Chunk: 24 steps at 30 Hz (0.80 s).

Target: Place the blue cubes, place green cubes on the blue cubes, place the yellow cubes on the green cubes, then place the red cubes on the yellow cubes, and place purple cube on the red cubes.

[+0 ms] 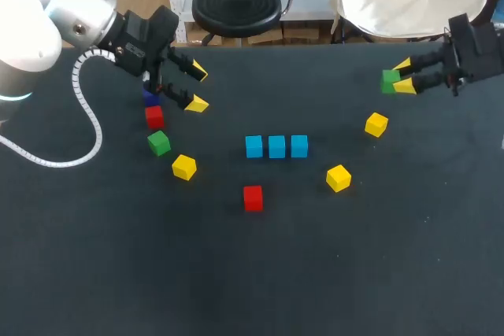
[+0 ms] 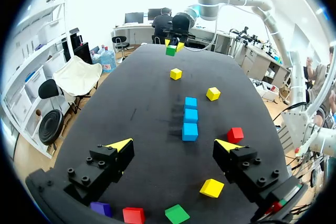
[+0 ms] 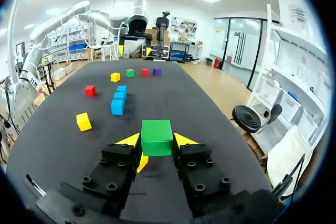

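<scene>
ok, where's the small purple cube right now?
In the head view the small purple cube sits on the left side of the table, partly hidden under the left gripper, right next to the red cube there.

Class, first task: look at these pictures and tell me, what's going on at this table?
Two robot arms are stacking coloured cubes in layers. Three blue cubes sit in a row in the middle, with nothing on them yet. The right gripper is shut on a green cube, off to the right. The left gripper is open, beside a purple cube, a red cube, a second green cube and a yellow cube. Another red cube and two more yellow cubes lie loose.
</scene>
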Each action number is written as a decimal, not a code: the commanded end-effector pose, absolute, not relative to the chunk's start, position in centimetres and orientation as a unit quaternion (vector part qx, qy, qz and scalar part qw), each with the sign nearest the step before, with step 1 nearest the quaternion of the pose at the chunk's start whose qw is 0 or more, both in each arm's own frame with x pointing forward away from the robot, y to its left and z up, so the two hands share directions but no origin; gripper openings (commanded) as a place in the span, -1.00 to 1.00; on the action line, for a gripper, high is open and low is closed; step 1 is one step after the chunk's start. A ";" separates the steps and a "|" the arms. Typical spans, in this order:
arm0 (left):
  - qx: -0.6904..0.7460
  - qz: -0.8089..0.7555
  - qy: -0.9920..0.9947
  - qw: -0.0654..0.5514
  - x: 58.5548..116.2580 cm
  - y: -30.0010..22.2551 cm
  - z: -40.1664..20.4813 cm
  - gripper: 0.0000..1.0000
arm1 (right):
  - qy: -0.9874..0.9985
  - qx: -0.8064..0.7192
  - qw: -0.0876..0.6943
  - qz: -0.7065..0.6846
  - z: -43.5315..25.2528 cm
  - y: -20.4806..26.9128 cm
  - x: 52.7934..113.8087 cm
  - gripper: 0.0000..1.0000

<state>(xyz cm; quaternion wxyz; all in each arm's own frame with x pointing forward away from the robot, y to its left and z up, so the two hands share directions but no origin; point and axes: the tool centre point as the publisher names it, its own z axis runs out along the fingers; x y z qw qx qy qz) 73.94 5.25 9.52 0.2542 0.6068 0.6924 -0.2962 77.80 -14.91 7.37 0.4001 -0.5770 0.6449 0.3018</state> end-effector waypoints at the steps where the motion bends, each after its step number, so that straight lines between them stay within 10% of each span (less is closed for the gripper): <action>1: 0.607 -0.295 0.692 0.255 73.8 5.3 9.5 1.00 | 0.645 -0.577 0.401 0.301 7.4 -14.9 77.7 -1.00; 24: 0.607 -0.295 0.692 0.255 73.8 5.3 9.5 1.00 | 0.688 -0.512 0.383 0.343 6.4 -7.9 71.8 -1.00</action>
